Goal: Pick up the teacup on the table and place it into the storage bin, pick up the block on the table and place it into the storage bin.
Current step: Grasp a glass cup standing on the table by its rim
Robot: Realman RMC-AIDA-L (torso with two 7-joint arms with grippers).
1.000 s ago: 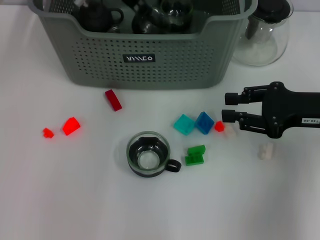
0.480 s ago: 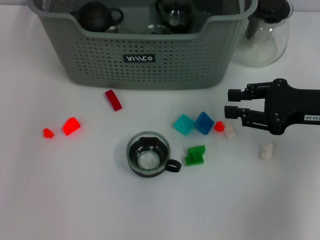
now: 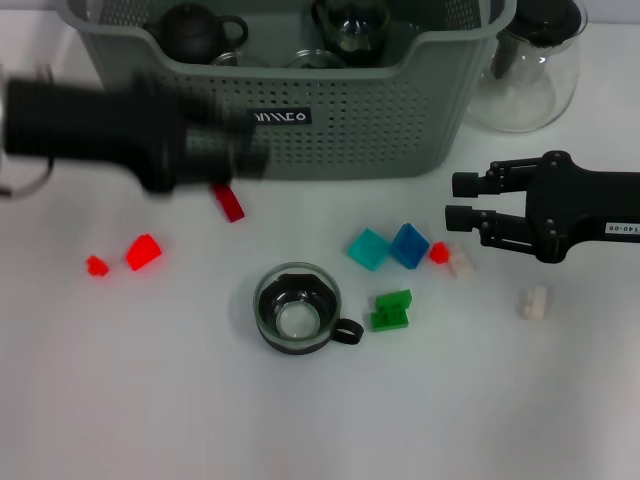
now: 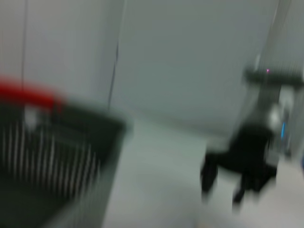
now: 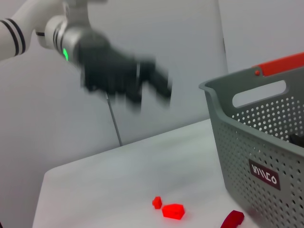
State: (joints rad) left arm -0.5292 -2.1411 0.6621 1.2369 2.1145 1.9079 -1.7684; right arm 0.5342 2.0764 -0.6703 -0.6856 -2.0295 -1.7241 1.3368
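On the white table (image 3: pixel 150 400) of the head view, the grey-green storage bin (image 3: pixel 330 140) stands at the far edge with dark teapots and glassware inside, and a clear glass pitcher (image 3: pixel 530 70) stands just beside its right end. The teacup (image 3: pixel 297 310), glass with a dark handle, sits upright near the middle of the table, well apart from the bin. Scattered blocks lie around it: a dark red block (image 3: pixel 229 203) near the bin's front wall, two bright red blocks (image 3: pixel 142 252) at left, a cyan block (image 3: pixel 368 248) touching a blue block (image 3: pixel 408 245), green blocks (image 3: pixel 392 310) just beside the cup's handle, and pale blocks (image 3: pixel 532 301) at right. The right gripper (image 3: pixel 458 214) hovers near the blue block, fingers apart and empty. The left gripper (image 3: pixel 240 150) is a blur in front of the bin; its fingers are partly open. In the left wrist view, all is smeared: the bin's wall (image 4: pixel 52 161), a pale wall behind, the other arm dark farther off. In the right wrist view, the bin stands on the white surface before a plain grey wall (image 5: pixel 166 28).
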